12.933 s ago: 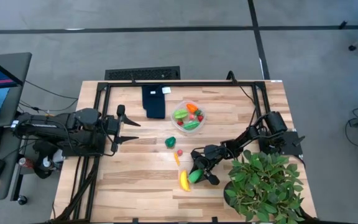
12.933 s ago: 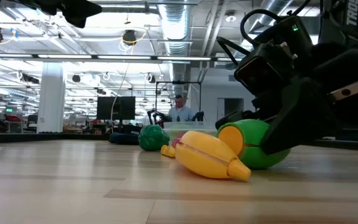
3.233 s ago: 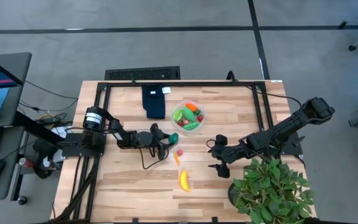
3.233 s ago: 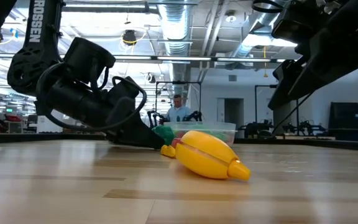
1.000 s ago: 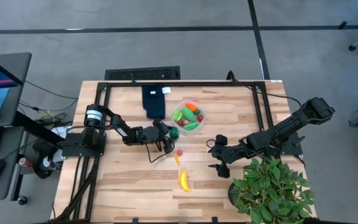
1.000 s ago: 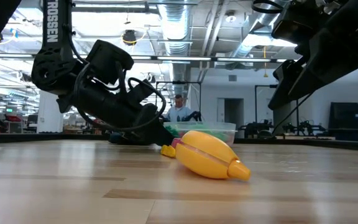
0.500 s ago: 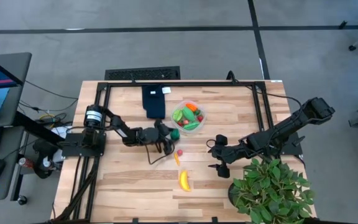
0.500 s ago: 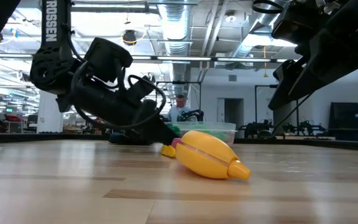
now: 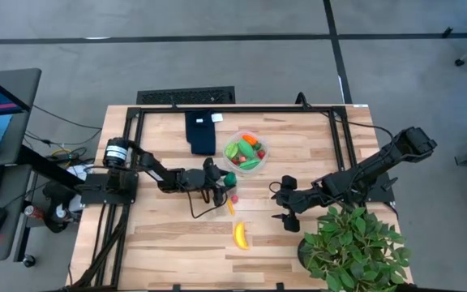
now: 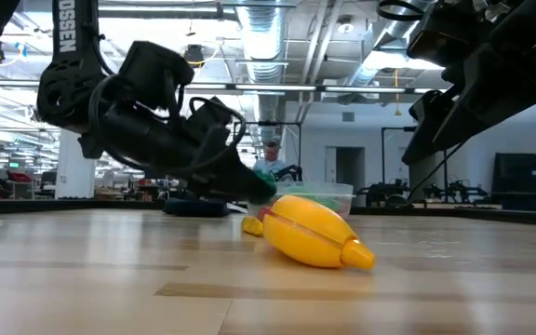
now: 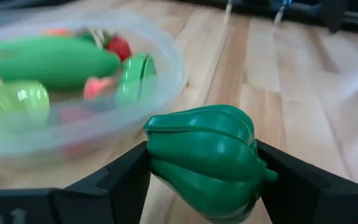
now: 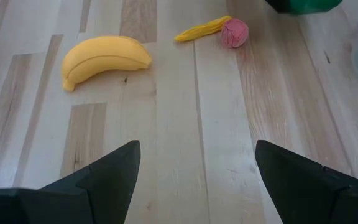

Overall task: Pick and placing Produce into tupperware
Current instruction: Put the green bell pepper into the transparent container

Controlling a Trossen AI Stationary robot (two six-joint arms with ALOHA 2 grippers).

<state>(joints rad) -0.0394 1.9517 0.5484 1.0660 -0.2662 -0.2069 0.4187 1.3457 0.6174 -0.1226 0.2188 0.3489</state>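
Just left of the frame's centre in the high view, the left gripper [image 9: 222,182] is clamped on a green pepper [image 11: 204,158], held just beside the clear tupperware [image 9: 246,152] that already contains several produce pieces. The right gripper [image 9: 284,200] waits right of centre with its fingers spread wide and empty. A banana [image 9: 239,235], a strawberry [image 12: 234,32] and a small yellow piece [image 12: 202,28] lie on the table [image 9: 160,235] below the centre.

One camera looks straight down on my whole bench [image 9: 169,235]. Another sits at bench height, close to the banana [image 10: 314,233]. My wrist cameras look forward, close up; the right one shares that banana [image 12: 104,57].
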